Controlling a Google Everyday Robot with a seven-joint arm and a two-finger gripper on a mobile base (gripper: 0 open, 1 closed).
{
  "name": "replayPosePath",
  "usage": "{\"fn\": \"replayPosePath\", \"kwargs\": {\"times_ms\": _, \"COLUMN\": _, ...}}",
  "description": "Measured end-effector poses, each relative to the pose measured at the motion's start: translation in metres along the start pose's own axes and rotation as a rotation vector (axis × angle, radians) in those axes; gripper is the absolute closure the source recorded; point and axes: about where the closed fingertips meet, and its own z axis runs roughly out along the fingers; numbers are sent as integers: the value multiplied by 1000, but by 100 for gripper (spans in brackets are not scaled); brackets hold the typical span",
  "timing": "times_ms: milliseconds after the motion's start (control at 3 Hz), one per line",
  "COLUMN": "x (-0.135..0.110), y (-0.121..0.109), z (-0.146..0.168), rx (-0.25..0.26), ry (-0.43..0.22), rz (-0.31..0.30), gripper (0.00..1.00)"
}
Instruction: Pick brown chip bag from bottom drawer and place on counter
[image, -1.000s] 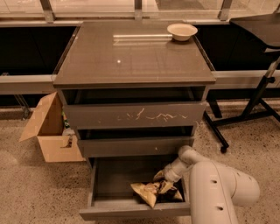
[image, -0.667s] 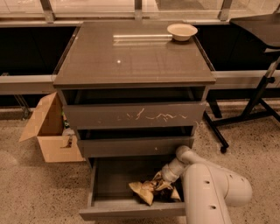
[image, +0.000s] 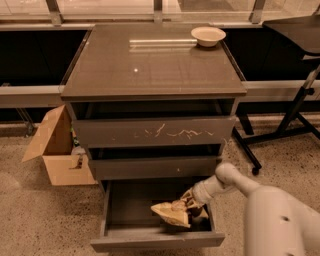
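The bottom drawer (image: 155, 241) is pulled open at the foot of the cabinet. The brown chip bag (image: 171, 215), crumpled tan with dark patches, is inside it right of the middle. My gripper (image: 189, 202) reaches down into the drawer from the right on a white arm (image: 235, 180) and is shut on the bag's upper right end. The bag looks tilted, with its left tip sticking out. The counter (image: 150, 65) is the glossy dark top of the cabinet, well above the gripper.
A white bowl (image: 208, 35) stands at the counter's back right corner. The scratched top drawer (image: 155, 132) and narrow middle drawer (image: 152, 167) overhang the open drawer. An open cardboard box (image: 55, 150) stands on the floor at the left. Black stand legs (image: 295, 117) are at the right.
My arm has swung so that it now reaches in more from the right. The gripper and the bag have shifted slightly right and up inside the drawer.
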Motion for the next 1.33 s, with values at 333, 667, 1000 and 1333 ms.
{"fn": "replayPosePath", "kwargs": {"times_ms": 333, "x": -44, "y": -6, "z": -77, "rx": 142, "ry": 40, "rz": -65, "gripper": 100}}
{"fn": "replayPosePath", "kwargs": {"times_ms": 667, "x": -106, "y": 11, "z": -132, "rx": 208, "ry": 95, "rz": -105, "gripper": 100}}
{"fn": "replayPosePath", "kwargs": {"times_ms": 1000, "x": -112, "y": 27, "z": -116, "rx": 163, "ry": 79, "rz": -106, "gripper": 100}}
{"fn": "replayPosePath", "kwargs": {"times_ms": 1333, "x": -112, "y": 25, "z": -117, "rx": 166, "ry": 80, "rz": -106, "gripper": 100}}
